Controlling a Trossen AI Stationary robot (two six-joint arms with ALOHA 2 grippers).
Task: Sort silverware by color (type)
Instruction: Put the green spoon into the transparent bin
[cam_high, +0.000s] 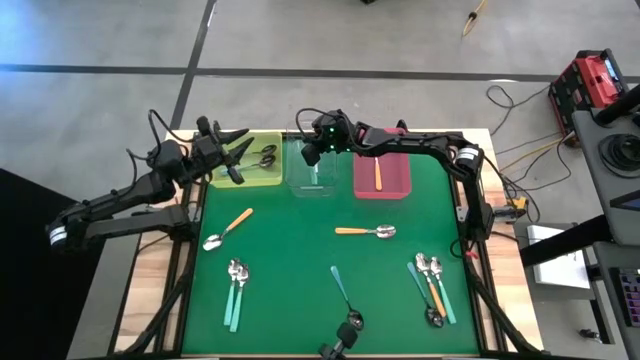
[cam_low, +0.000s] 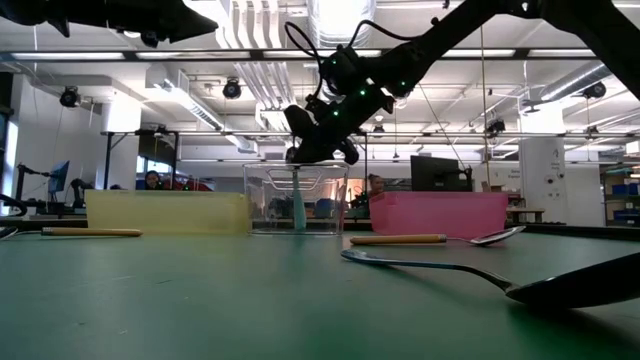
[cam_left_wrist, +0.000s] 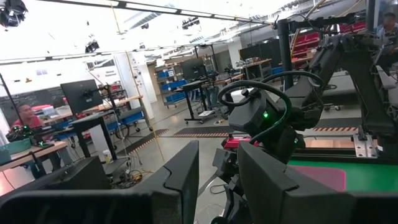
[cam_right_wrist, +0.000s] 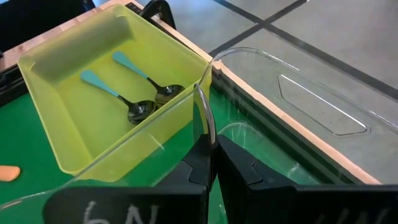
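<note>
Green mat (cam_high: 300, 260), three bins at 12 o'clock. Right gripper (cam_high: 318, 150), pinched on a teal spoon (cam_low: 300, 205) over clear bin (cam_high: 313, 186), should release low. Left gripper (cam_high: 232, 157) part-open, empty.

Three bins (cam_high: 381, 181) along the table's (cam_high: 300, 260) far edge; about twelve spoons (cam_high: 366, 232); two robot arms (cam_high: 120, 205).

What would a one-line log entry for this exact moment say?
right gripper: shut, over clear bin | left gripper: above yellow bin | yellow bin: two teal spoons | pink bin: one orange spoon
</note>
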